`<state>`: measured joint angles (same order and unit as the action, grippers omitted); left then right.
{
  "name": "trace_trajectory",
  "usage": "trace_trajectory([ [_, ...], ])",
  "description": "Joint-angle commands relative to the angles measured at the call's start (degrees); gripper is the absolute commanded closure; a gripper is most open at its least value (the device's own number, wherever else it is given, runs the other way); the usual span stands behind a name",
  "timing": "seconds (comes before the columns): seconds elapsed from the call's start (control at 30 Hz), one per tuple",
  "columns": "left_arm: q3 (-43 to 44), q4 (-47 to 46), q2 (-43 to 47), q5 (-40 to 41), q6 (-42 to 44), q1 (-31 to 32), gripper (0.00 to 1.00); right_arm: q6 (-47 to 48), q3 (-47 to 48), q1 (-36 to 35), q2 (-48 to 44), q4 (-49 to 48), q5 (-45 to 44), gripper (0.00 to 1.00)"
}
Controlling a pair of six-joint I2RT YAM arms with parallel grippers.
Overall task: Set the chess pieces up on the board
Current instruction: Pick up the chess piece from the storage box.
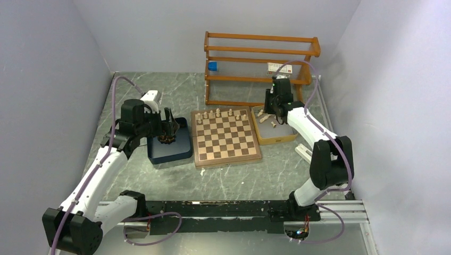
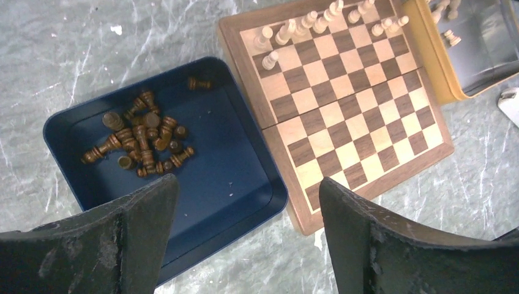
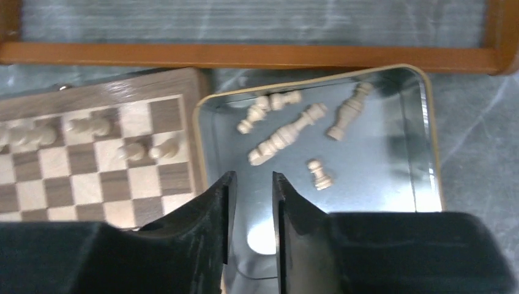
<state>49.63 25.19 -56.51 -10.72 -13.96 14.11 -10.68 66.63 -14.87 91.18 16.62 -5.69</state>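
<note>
The board point(image 1: 226, 137) lies mid-table, with pale chess pieces point(image 1: 217, 113) standing along its far rows. Dark chess pieces point(image 2: 142, 139) lie in a heap in the dark blue tray point(image 2: 73, 131) left of the board. My left gripper point(image 2: 248, 184) hangs open above that tray's middle, with nothing between its fingers. Several pale pieces point(image 3: 287, 138) lie on their sides in the tan tray point(image 3: 379, 171) right of the board. My right gripper point(image 3: 253, 176) hovers over this tray's far left part. Its jaws stand a narrow gap apart, and that gap is empty.
A wooden shelf rack point(image 1: 260, 69) stands behind the board and the tan tray, with a small blue cube point(image 1: 213, 66) on it. A white object point(image 1: 304, 153) lies on the table near the right arm. Grey walls close in left, right and back.
</note>
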Motion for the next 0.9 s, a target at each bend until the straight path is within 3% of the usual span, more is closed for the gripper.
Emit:
trace_trajectory([
  [0.0,0.0,-0.8,0.5,0.5,1.9,0.6,0.12,-4.4,-1.8,4.4,1.9,-4.2,-1.7,0.71],
  [0.27,-0.2,-0.8,1.8,0.9,1.8,0.5,0.13,-9.2,-0.9,8.8,10.1,-9.5,-4.6,0.76],
  [0.4,-0.3,-0.8,2.1,1.0,1.8,0.6,0.13,-9.6,-0.3,9.9,13.0,-10.4,-7.8,0.74],
  [0.53,-0.1,-0.7,2.3,1.3,1.8,0.6,0.14,-10.2,0.3,10.7,15.3,-10.5,-6.2,0.69],
  [0.87,-0.1,-0.7,1.9,1.1,1.7,0.6,0.15,-9.9,-0.5,10.7,17.6,-11.0,-5.3,0.68],
])
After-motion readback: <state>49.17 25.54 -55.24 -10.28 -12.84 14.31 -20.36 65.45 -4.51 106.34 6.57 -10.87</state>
